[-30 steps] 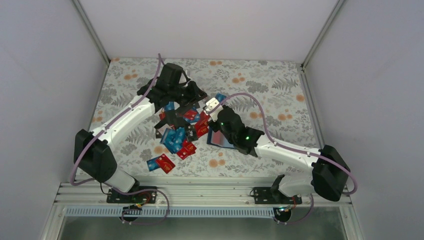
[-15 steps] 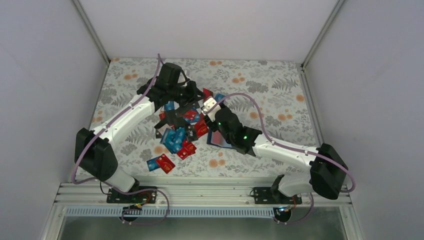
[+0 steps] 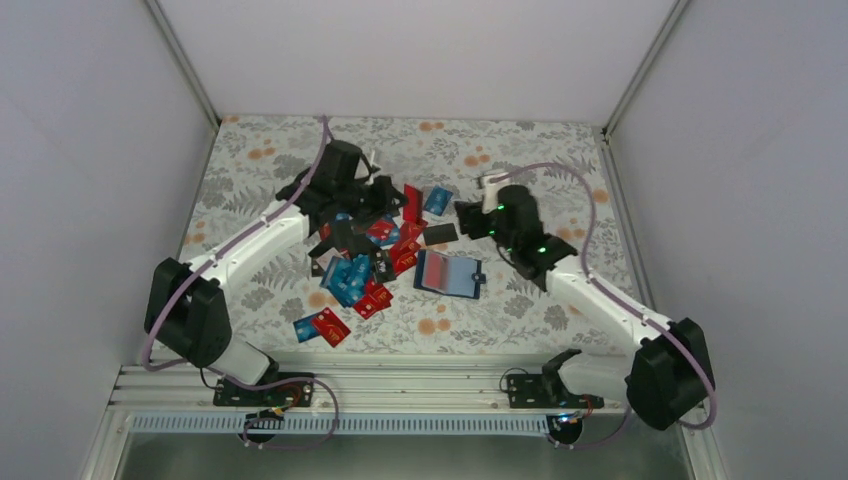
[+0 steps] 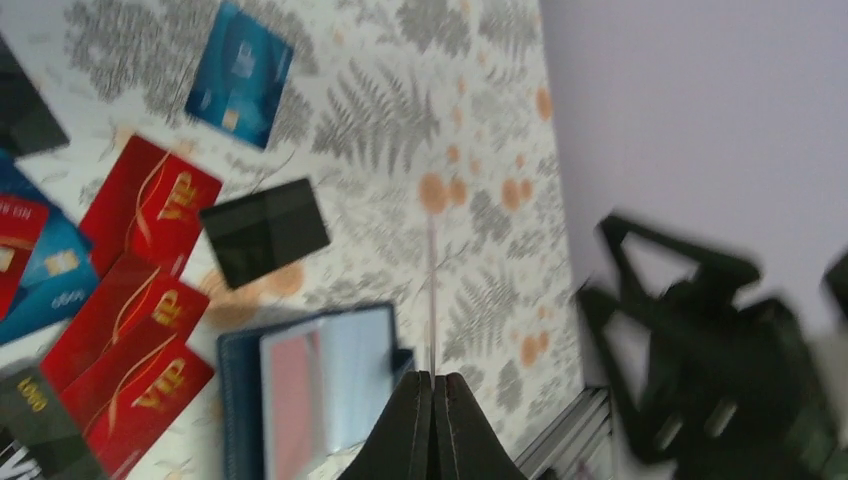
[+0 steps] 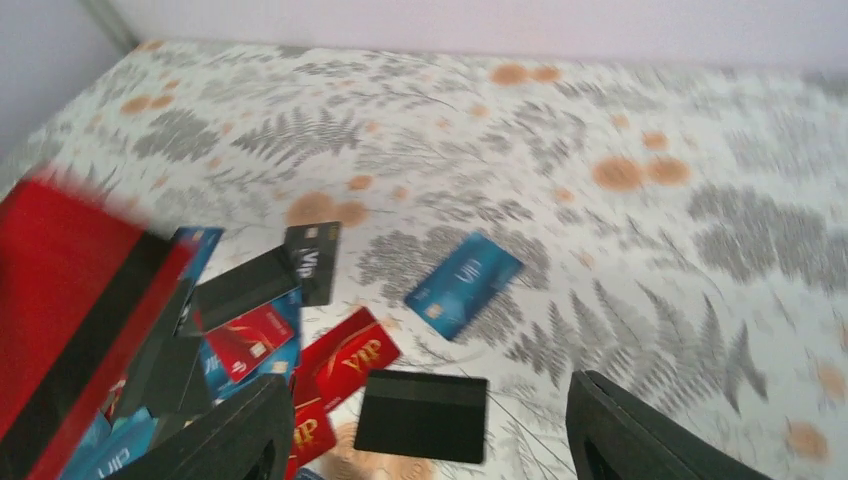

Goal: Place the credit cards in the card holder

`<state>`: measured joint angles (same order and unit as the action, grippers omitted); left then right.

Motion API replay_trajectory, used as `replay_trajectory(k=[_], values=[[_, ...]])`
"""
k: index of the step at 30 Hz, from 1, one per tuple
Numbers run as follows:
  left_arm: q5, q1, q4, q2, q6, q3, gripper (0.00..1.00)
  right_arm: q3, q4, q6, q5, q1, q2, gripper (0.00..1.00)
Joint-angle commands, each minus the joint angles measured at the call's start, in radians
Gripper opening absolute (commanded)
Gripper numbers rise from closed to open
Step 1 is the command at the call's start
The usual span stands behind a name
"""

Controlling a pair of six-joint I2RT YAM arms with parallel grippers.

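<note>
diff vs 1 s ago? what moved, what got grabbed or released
The right end effector opened and swung away to the robot's right, uncovering the open navy-blue folding card holder. The left end effector closed fully on a red plastic card and shifted slightly. Unchanged: the holder's position and the pile of red and blue cards.

The credit cards (image 3: 362, 262) (red, blue, a few black) lie heaped flat just below the left gripper (image 3: 397, 205), which pinches one red card (image 3: 412, 203) upright. The card holder (image 3: 450, 273) lies open, pale-blue inside up, near the right gripper (image 3: 466, 216).
</note>
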<state>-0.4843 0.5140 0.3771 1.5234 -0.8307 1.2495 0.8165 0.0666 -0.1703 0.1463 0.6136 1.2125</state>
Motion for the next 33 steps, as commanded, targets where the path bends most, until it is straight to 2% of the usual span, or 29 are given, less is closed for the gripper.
replay_trajectory(k=[1,5,9,17,22,33], values=[[0.007,0.042,-0.111,-0.066,0.134,-0.143,0.02,-0.072,0.082,-0.253,-0.445,-0.253,-0.025,0.69],[0.000,0.073,-0.196,-0.057,0.209,-0.221,0.02,-0.176,0.066,-0.331,-0.665,-0.425,-0.029,0.69],[-0.027,0.132,-0.273,-0.012,0.269,-0.263,0.02,-0.231,0.097,-0.343,-0.715,-0.508,-0.054,0.70],[-0.071,0.215,-0.374,0.094,0.303,-0.257,0.02,-0.339,0.084,-0.372,-0.781,-0.556,-0.082,0.66],[-0.071,0.221,-0.400,0.172,0.282,-0.264,0.02,-0.383,0.059,-0.383,-0.800,-0.557,-0.069,0.59],[-0.109,0.236,-0.525,0.271,0.221,-0.289,0.02,-0.439,0.016,-0.391,-0.840,-0.557,-0.040,0.53]])
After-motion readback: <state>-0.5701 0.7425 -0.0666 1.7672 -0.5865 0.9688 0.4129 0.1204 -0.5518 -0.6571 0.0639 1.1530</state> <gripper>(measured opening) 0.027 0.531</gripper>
